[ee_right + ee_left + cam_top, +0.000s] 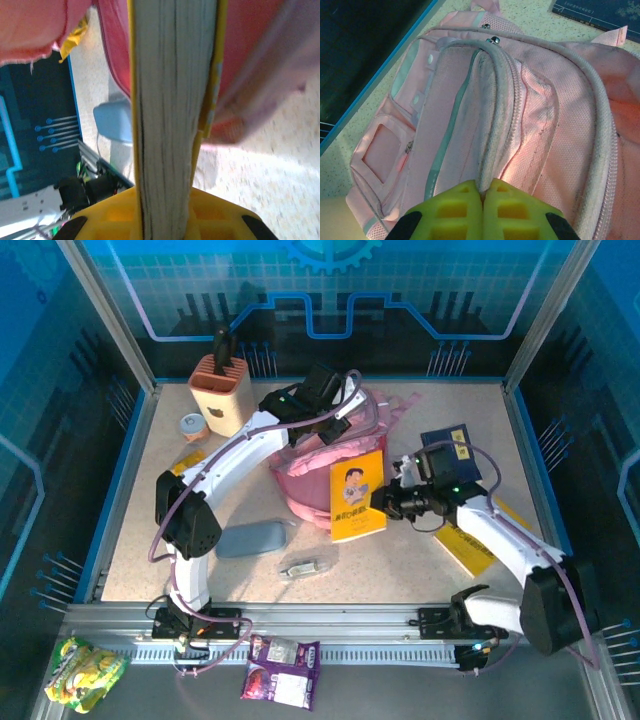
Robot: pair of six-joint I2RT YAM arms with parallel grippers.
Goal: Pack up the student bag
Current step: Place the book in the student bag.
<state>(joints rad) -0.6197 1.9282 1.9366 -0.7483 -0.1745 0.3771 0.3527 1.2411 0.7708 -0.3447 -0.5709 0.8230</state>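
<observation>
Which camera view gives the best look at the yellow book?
The top external view: the yellow book shows its whole front cover there, gripped at one edge by the right gripper. The right wrist view gives its page edges, very close, with almost no cover.

The student bag [545,125] is pink woven cloth, matt, with a fine mesh-like grain. Its rounded edging looks slightly scuffed and grey, and its small studs [494,39] are shiny metal. The book [358,495] has a smooth, glossy yellow cover, and its page edges [165,125] are plain, matt paper. The left gripper [481,192] and right gripper [165,220] are matt yellow plastic with moulded hollows. The table [400,560] is a pale, speckled, matt surface. The rail [340,620] along its near edge is brushed metal. The snack packet [283,670] is glossy foil.
</observation>
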